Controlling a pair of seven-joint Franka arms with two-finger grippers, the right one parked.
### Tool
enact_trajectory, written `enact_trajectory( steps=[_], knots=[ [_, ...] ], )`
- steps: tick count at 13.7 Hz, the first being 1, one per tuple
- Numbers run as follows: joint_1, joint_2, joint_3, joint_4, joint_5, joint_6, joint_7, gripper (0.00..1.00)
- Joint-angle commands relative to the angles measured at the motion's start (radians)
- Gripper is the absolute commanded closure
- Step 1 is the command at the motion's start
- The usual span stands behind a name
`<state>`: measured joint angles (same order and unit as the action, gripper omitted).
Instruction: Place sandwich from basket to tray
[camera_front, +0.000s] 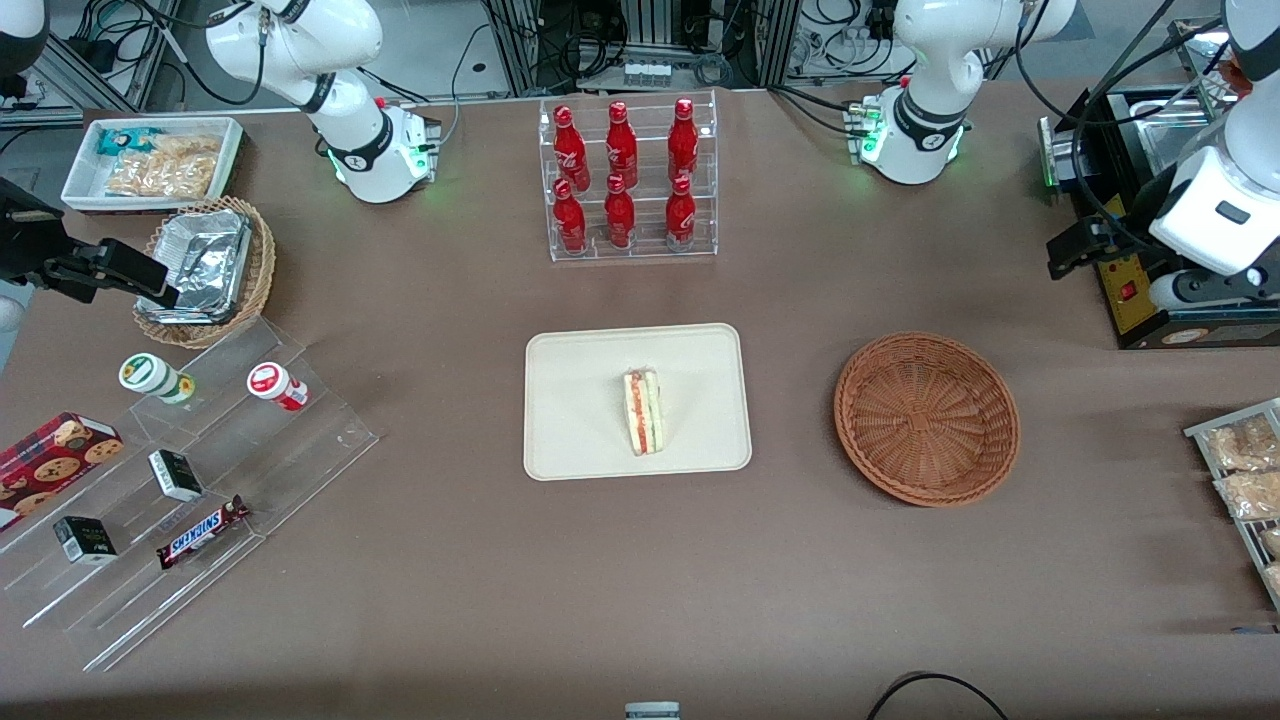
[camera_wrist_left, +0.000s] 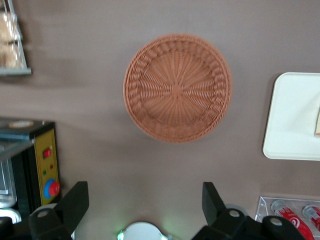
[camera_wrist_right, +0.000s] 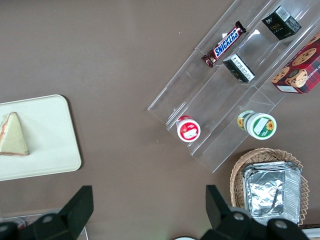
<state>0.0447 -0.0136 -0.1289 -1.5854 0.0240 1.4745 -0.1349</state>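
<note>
The left gripper hangs spread wide and empty above the wicker basket, sandwich on the tray at three o'clock.

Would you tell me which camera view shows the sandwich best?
The front view: the whole sandwich stands on the tray, filling layers visible. The right wrist view shows its bread face, the left wrist view only a sliver. The gripper, open, hangs high above the table near the empty basket.

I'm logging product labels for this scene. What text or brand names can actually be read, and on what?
"SNICKERS": on the chocolate bar lying on the clear acrylic step display.
Unreadable: labels on the red bottles, small dark boxes, cookie box, two round-lidded cups.
No text: sandwich, tray, basket.
The gripper hangs open above the table, empty.
</note>
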Motion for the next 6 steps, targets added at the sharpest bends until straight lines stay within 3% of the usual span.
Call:
enact_trajectory(
  steps=[1,6],
  knots=[
    [-0.009,0.02,0.017,0.033,-0.012,0.009,0.067,0.0],
    [-0.008,0.018,0.022,0.033,-0.015,0.01,0.058,0.0]
  ],
)
